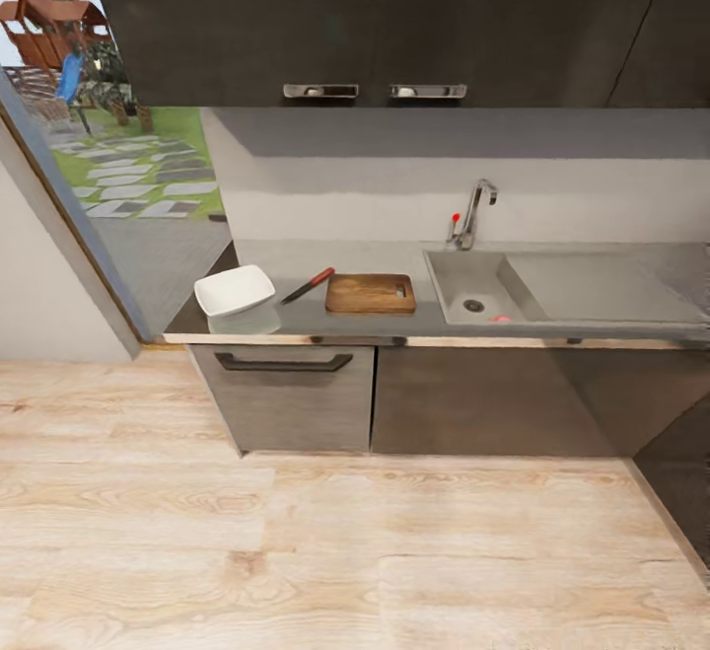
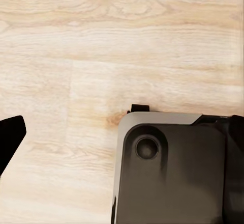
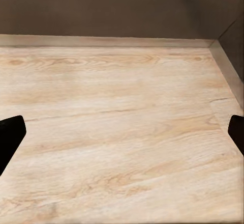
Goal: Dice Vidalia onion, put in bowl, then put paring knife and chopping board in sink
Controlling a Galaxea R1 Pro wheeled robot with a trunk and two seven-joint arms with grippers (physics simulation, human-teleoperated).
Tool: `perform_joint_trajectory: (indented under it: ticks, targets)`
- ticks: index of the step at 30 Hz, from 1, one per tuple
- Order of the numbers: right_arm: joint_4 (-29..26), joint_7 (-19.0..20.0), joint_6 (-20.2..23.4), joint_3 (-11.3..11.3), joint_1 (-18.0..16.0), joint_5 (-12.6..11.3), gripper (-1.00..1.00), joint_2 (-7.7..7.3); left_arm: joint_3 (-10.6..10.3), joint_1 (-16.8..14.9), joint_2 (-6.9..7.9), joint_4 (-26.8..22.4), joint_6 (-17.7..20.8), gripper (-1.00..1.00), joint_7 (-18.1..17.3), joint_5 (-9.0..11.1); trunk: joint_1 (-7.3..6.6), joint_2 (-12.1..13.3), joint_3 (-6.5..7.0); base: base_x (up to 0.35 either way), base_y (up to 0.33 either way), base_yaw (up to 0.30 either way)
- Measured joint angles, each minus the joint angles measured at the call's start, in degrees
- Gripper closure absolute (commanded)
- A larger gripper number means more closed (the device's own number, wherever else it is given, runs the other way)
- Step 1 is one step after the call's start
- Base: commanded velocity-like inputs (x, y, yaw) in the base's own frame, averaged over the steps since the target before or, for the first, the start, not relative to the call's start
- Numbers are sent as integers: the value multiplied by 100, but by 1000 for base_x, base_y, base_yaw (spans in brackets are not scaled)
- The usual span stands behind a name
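Head view, robot standing back from the kitchen run, pale wooden floor (image 1: 296,551) between it and the cabinets. All places taken from the sink (image 1: 473,287), going left to right along the grey countertop.

Farthest left of the sink, near the countertop's end by the glass door: white bowl (image 1: 235,290), upright. Next toward the sink: paring knife (image 1: 308,286), lying flat at a slant, red handle pointing toward the sink side, dark blade toward the bowl, just beside the board and apart from the bowl. Then the chopping board (image 1: 371,293), flat, handle slot at the short end nearest the sink, close beside the basin's rim.

In the sink basin, near its front corner by the drain: a small reddish thing (image 1: 501,319), too small to name for certain. Behind the sink, chrome tap (image 1: 477,208) with red knob. Right of the basin, flat drainboard (image 1: 592,287).

Left wrist view: floor, part of the robot's grey base (image 2: 173,168), one dark fingertip (image 2: 10,137) at the edge; opening cannot be told.

Right wrist view: dark fingertips (image 3: 10,137) at both edges, spread wide, holding nothing, over floor near a dark cabinet front (image 3: 122,5).
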Motion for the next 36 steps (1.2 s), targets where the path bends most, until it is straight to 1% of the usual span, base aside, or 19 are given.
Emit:
perform_joint_trajectory:
  ticks: [10,16,23,36]
  targets:
    - [1,0,0,0,0,0,-100,0,6,0,0,0,0,-100,1,2,0,0,67,0,-3,-207]
    - [6,0,0,3,0,0,-100,0,7,0,-2,0,3,-100,0,2,0,0,107,1,-81,-207]
    - [13,0,5,6,1,0,-100,-1,12,0,-1,0,9,-100,0,2,-2,1,154,108,-233,-207]
    - [26,0,8,8,0,2,-100,-1,16,0,0,0,10,-100,0,3,-2,1,241,206,-263,-206]
